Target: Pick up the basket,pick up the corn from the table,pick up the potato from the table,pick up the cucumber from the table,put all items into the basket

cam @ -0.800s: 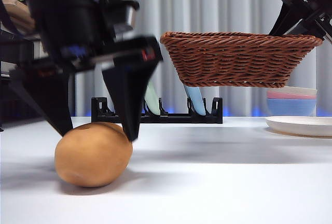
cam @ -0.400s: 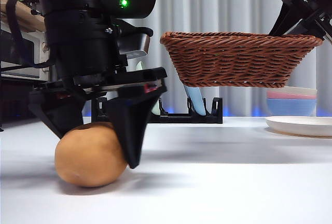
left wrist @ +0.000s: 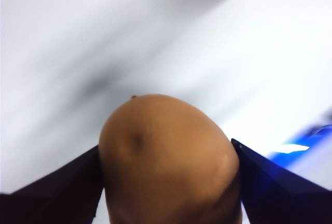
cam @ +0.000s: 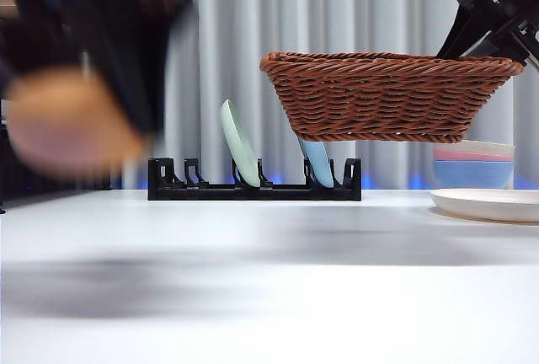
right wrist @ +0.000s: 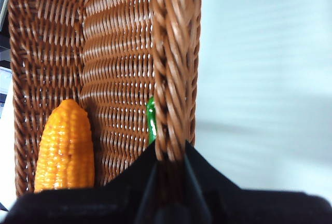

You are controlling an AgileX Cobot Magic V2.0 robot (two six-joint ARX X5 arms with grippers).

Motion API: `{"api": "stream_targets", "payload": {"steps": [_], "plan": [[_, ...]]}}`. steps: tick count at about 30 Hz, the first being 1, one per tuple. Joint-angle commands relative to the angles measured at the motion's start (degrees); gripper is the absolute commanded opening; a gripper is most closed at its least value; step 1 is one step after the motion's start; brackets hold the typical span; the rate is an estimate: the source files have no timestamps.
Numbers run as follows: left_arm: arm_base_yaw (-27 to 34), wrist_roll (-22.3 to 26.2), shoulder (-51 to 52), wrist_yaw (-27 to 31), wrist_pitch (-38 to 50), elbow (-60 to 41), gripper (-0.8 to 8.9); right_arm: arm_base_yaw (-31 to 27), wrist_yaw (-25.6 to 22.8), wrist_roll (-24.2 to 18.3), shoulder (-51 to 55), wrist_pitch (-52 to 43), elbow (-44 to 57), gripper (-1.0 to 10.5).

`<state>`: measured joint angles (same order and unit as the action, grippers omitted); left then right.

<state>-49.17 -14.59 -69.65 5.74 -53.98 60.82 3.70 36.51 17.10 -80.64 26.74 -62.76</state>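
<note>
A white table (cam: 337, 297) fills the foreground, smooth and bare near the camera, with soft grey shadows lying across it. Behind it hang pale grey pleated curtains (cam: 337, 10).

At the table's far edge stands a black dish rack (cam: 253, 185) holding two upright plates, one pale green (cam: 239, 155) and one light blue (cam: 317, 162). To the right of the rack sits a flat white plate (cam: 487, 204), and behind that a stack of bowls in white, pink and blue (cam: 473, 166).

Above and right of the rack, the brown wicker basket (cam: 387, 99) hangs clear of the table. The right gripper (right wrist: 168, 169) has its jaws pinched together on the basket's braided rim. Inside lie the corn (right wrist: 66, 146) against one wall and a sliver of green, the cucumber (right wrist: 151, 123), mostly hidden behind the gripped rim.

High to the left of the rack, well above the table, the tan potato (cam: 72, 120) shows as a motion-blurred shape under a dark arm. The wrist view shows the left gripper (left wrist: 168, 182) with both jaws pressed against the potato's sides.
</note>
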Motion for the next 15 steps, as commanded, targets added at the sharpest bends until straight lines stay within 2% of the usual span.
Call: {"api": "stream_targets", "payload": {"steps": [1, 4, 7, 12, 15], "plan": [[-0.35, -2.29, 9.99, 0.13, 1.07, 2.71, -0.08, 0.55, 0.85, 0.07, -0.04, -0.94, -0.44, -0.1], [0.42, -2.10, 14.95, 3.69, 8.20, 6.05, -0.08, 2.32, 0.48, 1.07, -0.04, -0.98, -0.44, -0.1], [2.19, 0.96, 14.36, 7.37, 14.16, 9.64, -0.08, 5.01, -0.02, 1.53, -0.04, -1.01, -0.44, -0.1], [4.17, 5.38, 3.78, 4.00, 18.43, 15.10, -0.08, 11.69, -2.54, 2.58, -0.04, -1.01, -0.44, -0.1], [4.37, 5.90, -3.98, 2.75, 18.34, 18.64, -0.08, 14.97, -3.78, 3.37, -0.07, -1.01, -0.44, -0.1]]}}
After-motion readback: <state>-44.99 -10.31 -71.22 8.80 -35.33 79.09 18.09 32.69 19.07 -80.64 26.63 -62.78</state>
